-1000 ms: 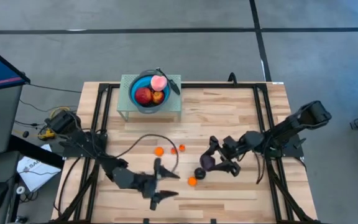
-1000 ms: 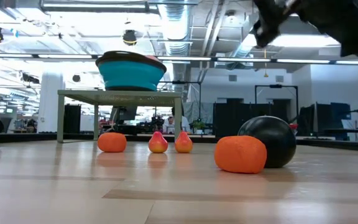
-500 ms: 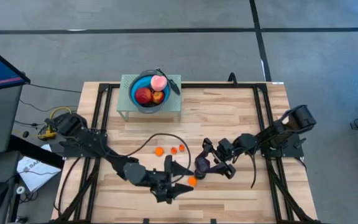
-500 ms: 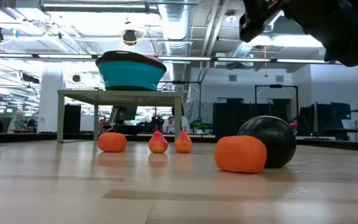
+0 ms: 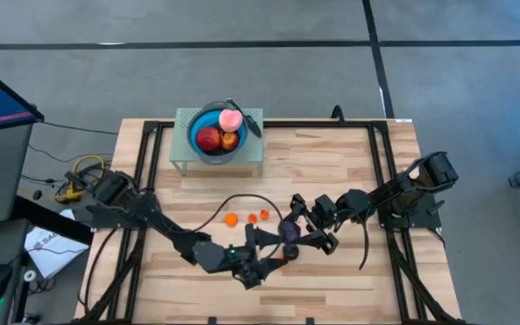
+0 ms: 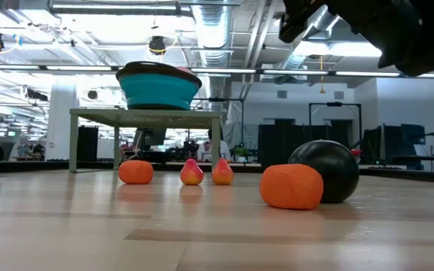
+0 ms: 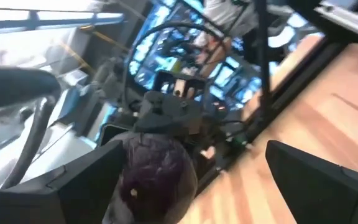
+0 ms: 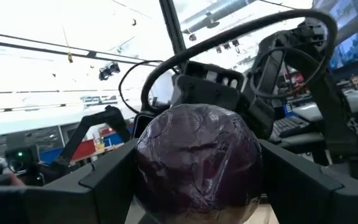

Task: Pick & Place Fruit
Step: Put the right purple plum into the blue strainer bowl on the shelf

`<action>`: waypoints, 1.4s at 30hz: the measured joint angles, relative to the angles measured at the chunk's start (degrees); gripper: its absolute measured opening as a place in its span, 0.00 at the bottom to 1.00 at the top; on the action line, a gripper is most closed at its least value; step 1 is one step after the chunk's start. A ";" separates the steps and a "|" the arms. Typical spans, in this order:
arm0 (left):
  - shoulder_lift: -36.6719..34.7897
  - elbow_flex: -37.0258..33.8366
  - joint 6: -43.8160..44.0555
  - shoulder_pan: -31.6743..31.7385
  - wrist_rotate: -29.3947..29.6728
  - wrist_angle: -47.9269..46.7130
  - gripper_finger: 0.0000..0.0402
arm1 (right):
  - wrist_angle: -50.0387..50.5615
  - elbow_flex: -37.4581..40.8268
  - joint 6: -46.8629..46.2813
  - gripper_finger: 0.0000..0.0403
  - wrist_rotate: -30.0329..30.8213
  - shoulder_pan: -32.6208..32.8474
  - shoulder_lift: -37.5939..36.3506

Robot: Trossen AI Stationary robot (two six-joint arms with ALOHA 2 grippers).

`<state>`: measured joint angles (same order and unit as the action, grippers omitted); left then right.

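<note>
purple plum (image 8: 197, 162) sits between right end effector (image 8: 194, 180) fingers, unlabelled.

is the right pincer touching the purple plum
Touching. The right wrist view shows the purple plum wedged between both fingers of the right pincer, no gap either side.

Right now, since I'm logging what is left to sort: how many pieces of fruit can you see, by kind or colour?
Orange fruits: 2
Small red-yellow fruits: 2
Dark purple plums: 2, one on the table, one in the right hand
Red apple: 1
Pink peach: 1
Orange-red fruit in the bowl: 1
Total: 9
</note>
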<state>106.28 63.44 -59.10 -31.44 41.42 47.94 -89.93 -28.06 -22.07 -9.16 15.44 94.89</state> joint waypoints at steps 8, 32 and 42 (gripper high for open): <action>0.89 1.27 -4.95 -0.07 1.82 4.80 0.93 | 0.52 -0.06 -0.02 0.74 0.07 -0.22 0.00; 1.03 1.25 4.48 3.74 0.28 3.50 0.84 | 0.74 -0.06 -0.46 0.74 0.17 -0.15 0.00; 1.03 1.22 5.98 3.72 0.47 3.39 0.75 | 1.29 -0.06 -1.68 0.74 -0.49 -0.20 0.00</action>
<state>107.31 64.66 -53.12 -27.73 41.89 51.33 -88.64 -28.12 -23.75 -9.66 15.24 94.89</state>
